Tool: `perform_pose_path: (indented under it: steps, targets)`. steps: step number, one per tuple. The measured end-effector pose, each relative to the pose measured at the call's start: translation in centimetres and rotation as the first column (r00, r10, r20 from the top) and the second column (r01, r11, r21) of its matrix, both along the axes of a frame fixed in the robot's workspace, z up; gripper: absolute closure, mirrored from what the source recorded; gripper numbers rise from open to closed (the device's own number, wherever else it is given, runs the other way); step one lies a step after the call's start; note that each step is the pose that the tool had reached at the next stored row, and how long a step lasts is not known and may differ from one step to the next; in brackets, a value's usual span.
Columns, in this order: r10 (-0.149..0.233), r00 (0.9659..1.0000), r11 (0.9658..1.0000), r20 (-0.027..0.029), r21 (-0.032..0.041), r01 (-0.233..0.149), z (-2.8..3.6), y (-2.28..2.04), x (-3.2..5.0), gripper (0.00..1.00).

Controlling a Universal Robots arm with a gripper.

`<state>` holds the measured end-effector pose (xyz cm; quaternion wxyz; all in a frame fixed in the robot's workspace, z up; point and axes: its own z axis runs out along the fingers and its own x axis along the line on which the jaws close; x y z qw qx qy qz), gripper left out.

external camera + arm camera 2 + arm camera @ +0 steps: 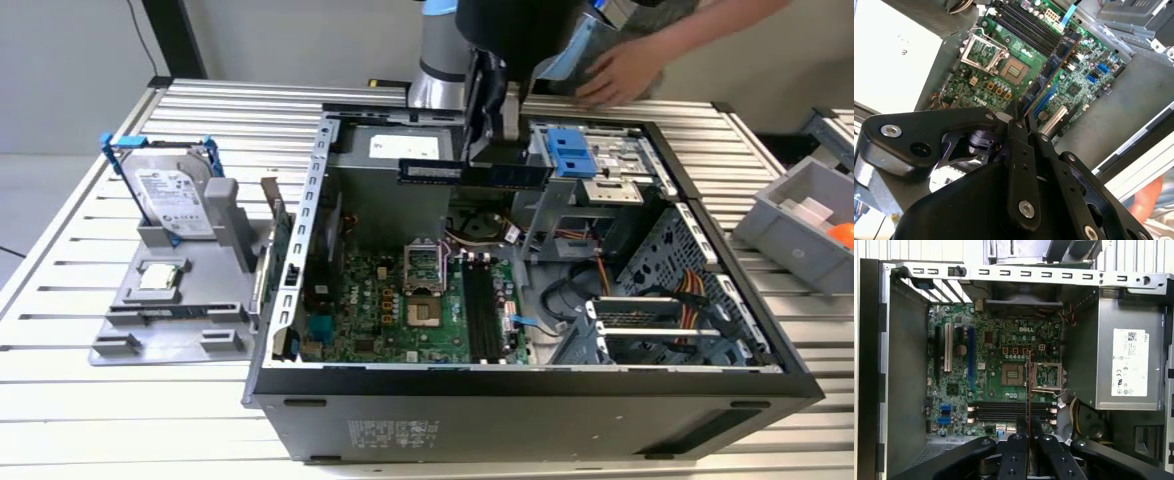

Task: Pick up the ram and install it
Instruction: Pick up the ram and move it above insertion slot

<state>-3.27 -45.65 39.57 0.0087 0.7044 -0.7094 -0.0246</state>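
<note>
My fingers [1015, 452] are pinched tight on the ram [474, 172], gripping it at about its middle. In the exterior view I have the stick level, long side running left to right, held in the air above the far part of the open computer case [534, 400] and clear of the board below. In the first wrist view I see it edge-on, a thin line running out from between the fingers. It lies crosswise to the black memory slots [1009, 410], which sit bare on the green motherboard [387, 300], so the ram is not seated. The open CPU socket [1014, 374] is just beside those slots, and the grey power supply [1126, 365] fills the case corner next to the board. The case lies on its side on the slatted table [80, 420]. Well apart, at the exterior view's left, a grey holder [147, 345] carries a hard drive [174, 195] standing upright in a blue frame, with a small square CPU chip [160, 278] lying flat farther from me. At the far right a person's hand [621, 70] is by the case's far edge, and a grey bin [787, 230] sits at the right edge of the table.
</note>
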Motion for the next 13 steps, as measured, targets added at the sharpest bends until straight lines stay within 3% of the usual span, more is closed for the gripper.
perform_pose_path:
  steps: [13]
  targets:
    - [0.028,0.9996,0.9996,-0.0001,0.0004,-0.028,0.0,-0.05,0.4,1.0]
